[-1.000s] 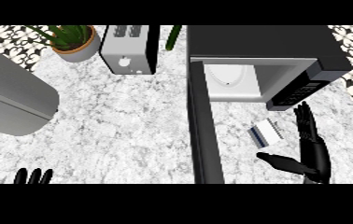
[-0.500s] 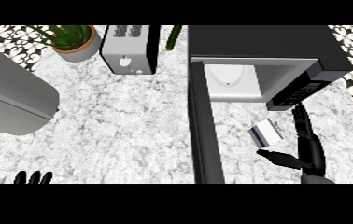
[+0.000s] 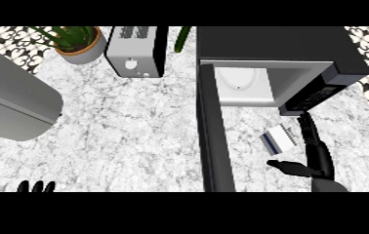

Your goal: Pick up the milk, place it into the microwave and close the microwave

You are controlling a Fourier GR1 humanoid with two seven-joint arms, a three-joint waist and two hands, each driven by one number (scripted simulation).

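The milk carton [image 3: 278, 139], white with a dark blue side, lies on the marble counter in front of the open microwave [image 3: 277, 65]. The microwave's black door [image 3: 214, 135] swings out toward me, left of the carton. My right hand [image 3: 317, 156] is open just right of the carton, fingers stretched up along its right side and thumb pointing left below it; whether it touches the carton is unclear. Inside the microwave a white turntable plate [image 3: 241, 80] shows. Only the fingertips of my left hand [image 3: 34, 186] show, resting at the lower left edge.
A silver toaster [image 3: 135, 51] stands at the back, with a potted plant [image 3: 75, 42] to its left. A large grey rounded object [image 3: 22, 104] fills the left edge. A green vegetable [image 3: 181, 38] leans beside the microwave.
My right hand has slid slightly left, closing in beside the milk carton. The carton, door and left hand stay put.
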